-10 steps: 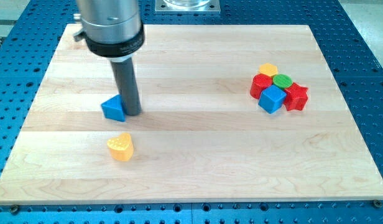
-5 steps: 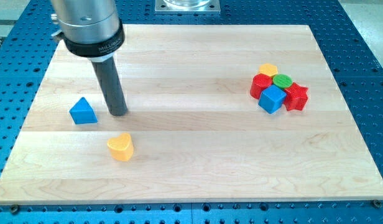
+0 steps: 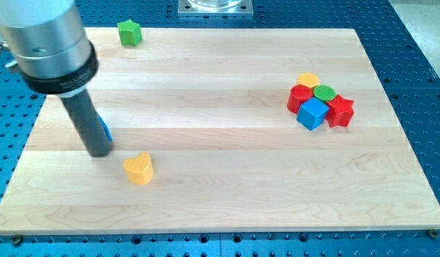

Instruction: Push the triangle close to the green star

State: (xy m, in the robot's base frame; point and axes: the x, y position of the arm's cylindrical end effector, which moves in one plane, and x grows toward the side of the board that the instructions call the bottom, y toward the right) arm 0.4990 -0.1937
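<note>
My tip rests on the pale wooden tabletop, in front of the small blue plastic triangle block and hiding most of it, well toward the view's bottom from the green plastic star block; no claw fitted, so nothing grasped; likely placed to push the triangle upward.

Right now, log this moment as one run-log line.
my tip: in front of blue triangle, hiding most of it | green star: view's top left, far from triangle | yellow heart: right of tip
</note>
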